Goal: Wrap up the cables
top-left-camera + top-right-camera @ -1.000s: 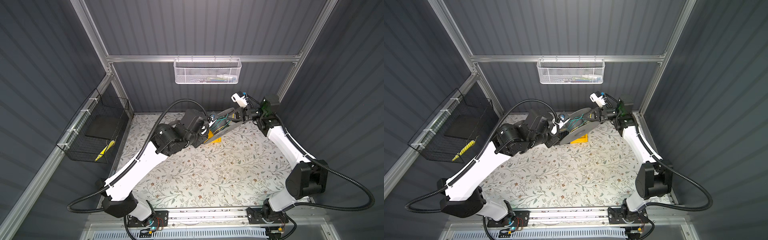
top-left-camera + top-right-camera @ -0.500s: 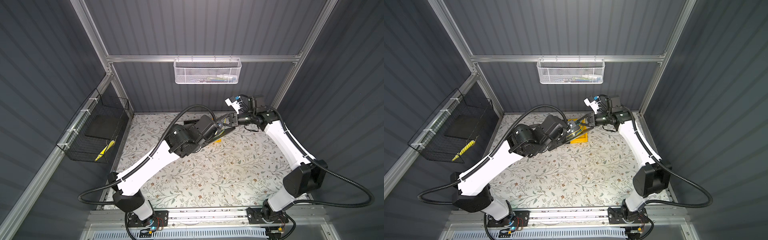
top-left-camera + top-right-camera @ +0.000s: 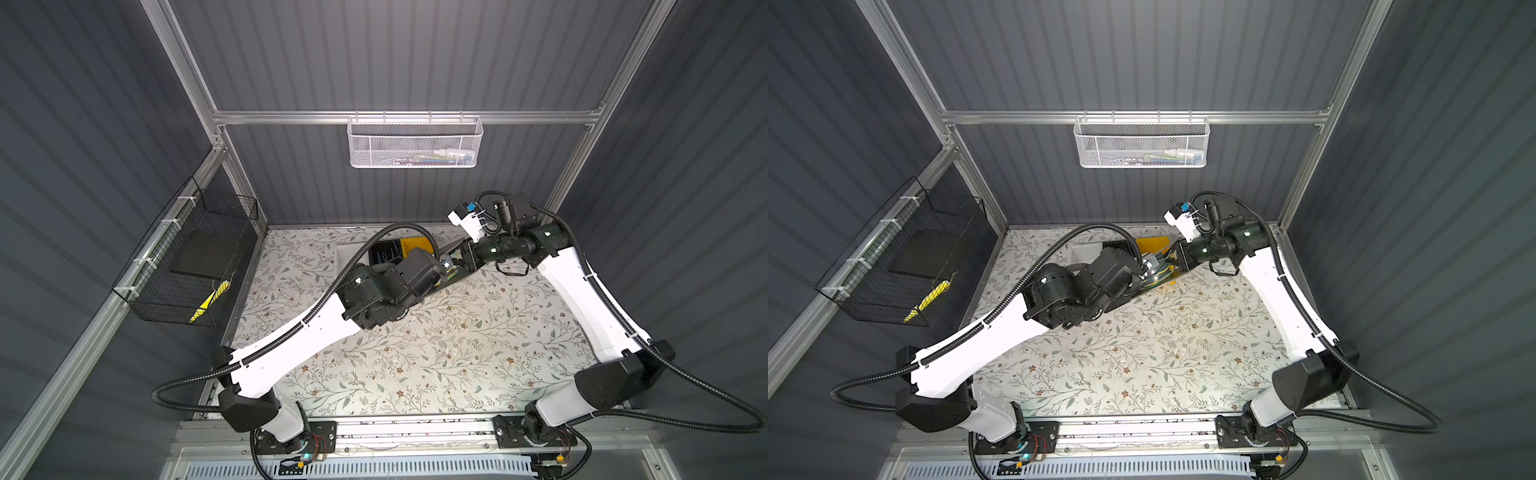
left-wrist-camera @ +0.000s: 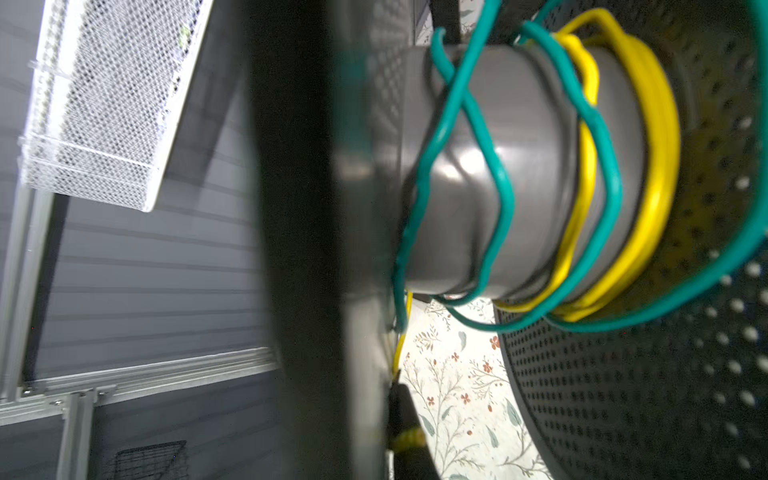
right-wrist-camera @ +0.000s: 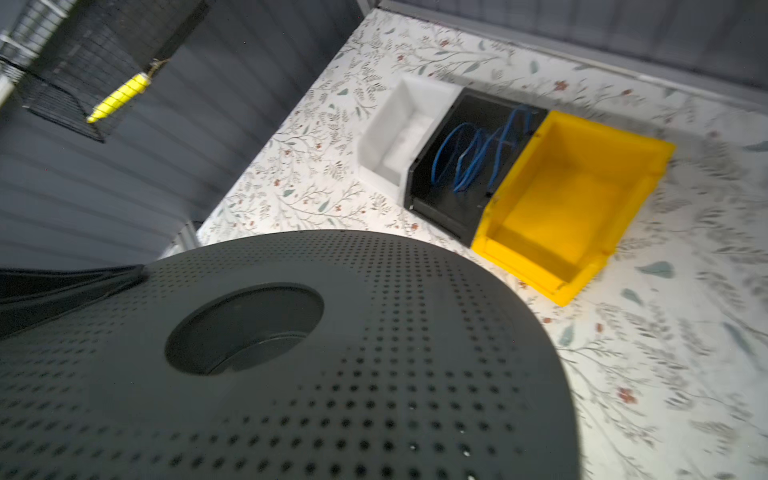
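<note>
A spool with black perforated flanges [image 5: 374, 374] and a grey core [image 4: 536, 166] hangs tilted over the back of the table. The thin yellow cable [image 4: 660, 174] lies in several turns round the core, crossed by a green wire [image 4: 498, 195]. My right gripper [image 3: 463, 259] is shut on a thin cable; the flange hides its jaws in the right wrist view. A yellow strand [image 4: 402, 345] runs from the spool down to my left gripper [image 4: 399, 399], which is shut on the spool's rim and holds the spool [image 3: 1156, 274] up.
Three bins sit together at the back: white [image 5: 386, 120], black [image 5: 440, 212] holding blue wires [image 5: 469, 158], and yellow [image 5: 536, 266]. A white mesh basket [image 3: 413, 143] hangs on the back wall. A black wire basket [image 3: 195, 257] hangs on the left wall.
The left arm has come down a little and turned with the spool. The right wrist has turned and come down, so the spool now shows more edge-on.
</note>
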Robot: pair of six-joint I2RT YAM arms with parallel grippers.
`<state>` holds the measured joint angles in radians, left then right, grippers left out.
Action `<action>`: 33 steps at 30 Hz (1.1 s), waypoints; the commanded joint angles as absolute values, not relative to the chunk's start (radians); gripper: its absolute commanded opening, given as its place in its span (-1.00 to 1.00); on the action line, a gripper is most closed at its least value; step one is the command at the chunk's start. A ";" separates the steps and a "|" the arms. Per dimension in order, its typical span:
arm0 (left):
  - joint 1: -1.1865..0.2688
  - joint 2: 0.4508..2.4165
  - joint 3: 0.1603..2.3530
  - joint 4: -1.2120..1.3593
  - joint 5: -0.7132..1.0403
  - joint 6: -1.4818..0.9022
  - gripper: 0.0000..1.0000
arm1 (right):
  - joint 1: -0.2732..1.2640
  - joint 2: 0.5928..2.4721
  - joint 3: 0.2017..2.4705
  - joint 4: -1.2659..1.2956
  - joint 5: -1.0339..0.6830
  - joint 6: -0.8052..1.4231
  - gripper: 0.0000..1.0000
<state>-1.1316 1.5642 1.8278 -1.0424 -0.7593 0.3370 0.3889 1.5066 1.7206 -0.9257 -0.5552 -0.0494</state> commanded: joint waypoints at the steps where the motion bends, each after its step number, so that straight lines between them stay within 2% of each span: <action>1: -1.161 1.619 1.704 -0.763 -0.939 0.505 -1.00 | 0.528 1.386 1.711 -0.948 -0.590 -0.030 -1.00; 3: -1.170 1.625 1.651 -0.653 -1.051 0.576 -1.00 | 0.548 1.368 1.703 -0.948 -0.558 -0.030 -1.00; 6: -1.172 1.663 1.657 -0.627 -1.121 0.590 -1.00 | 0.605 1.319 1.652 -0.903 -0.450 -0.028 -1.00; 13: -1.192 1.829 1.848 -0.784 -1.250 0.450 -1.00 | 0.764 1.262 1.535 -0.816 -0.176 -0.073 -1.00; 17: -1.204 1.861 1.870 -0.788 -1.259 0.403 -1.00 | 0.790 1.239 1.490 -0.742 -0.269 -0.062 -1.00; 25: -1.204 1.773 1.778 -0.709 -1.143 0.372 -1.00 | 0.759 1.238 1.494 -0.709 -0.559 -0.007 -1.00; 30: -1.203 1.704 1.724 -0.688 -1.125 0.356 -1.00 | 0.701 1.215 1.463 -0.708 -0.580 0.002 -1.00; 33: -1.204 1.652 1.671 -0.641 -1.133 0.378 -1.00 | 0.632 1.187 1.424 -0.692 -0.605 0.007 -0.84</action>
<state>-1.2430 1.5929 1.7161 -0.8738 -1.1427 0.3626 0.5755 1.2743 1.4277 -0.6407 -0.0864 0.0025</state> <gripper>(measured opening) 0.094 0.073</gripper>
